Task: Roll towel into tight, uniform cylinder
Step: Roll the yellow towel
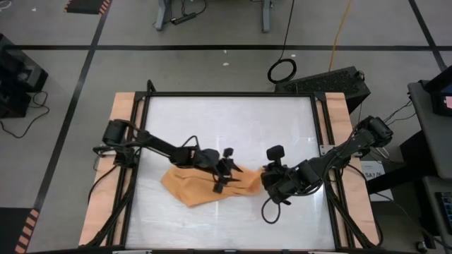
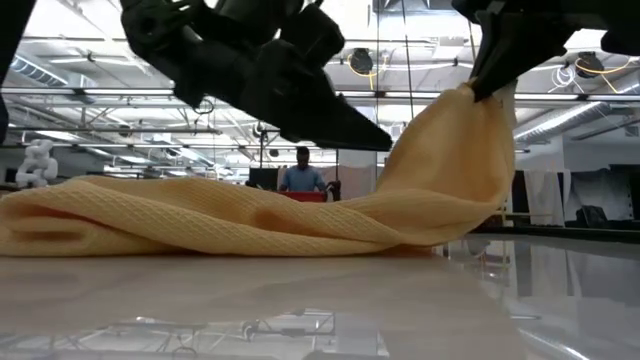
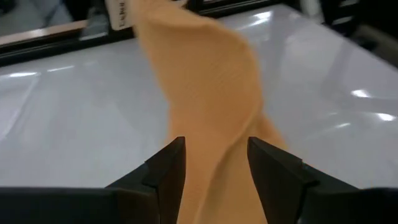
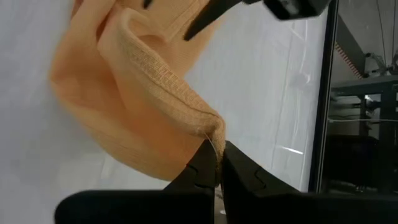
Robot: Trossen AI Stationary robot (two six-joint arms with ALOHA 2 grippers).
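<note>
The orange-tan towel (image 1: 201, 187) lies bunched along the middle of the white table, its main length flat on the surface (image 2: 200, 225). Its right end (image 2: 455, 150) rises in a slope to my right gripper (image 4: 219, 158), which is shut on it. My left gripper (image 3: 214, 168) is open just above the towel's middle (image 1: 223, 170) and points toward the raised end. One finger stands on each side of the cloth strip (image 3: 211, 118). In the low view a gap shows between this gripper (image 2: 300, 95) and the lying cloth. My right gripper pinches the towel's hemmed edge at a gathered corner of its right end (image 4: 210, 132) between its two fingertips. The fingers come from above, slanting down. That end is lifted clear and the cloth hangs from it in a slack slope, with the rest on the table.
The table (image 1: 233, 116) is glossy white with a black frame and wooden side rails (image 1: 120, 113); bare surface lies all around the towel. A person (image 2: 302, 172) stands far off in the room behind the table.
</note>
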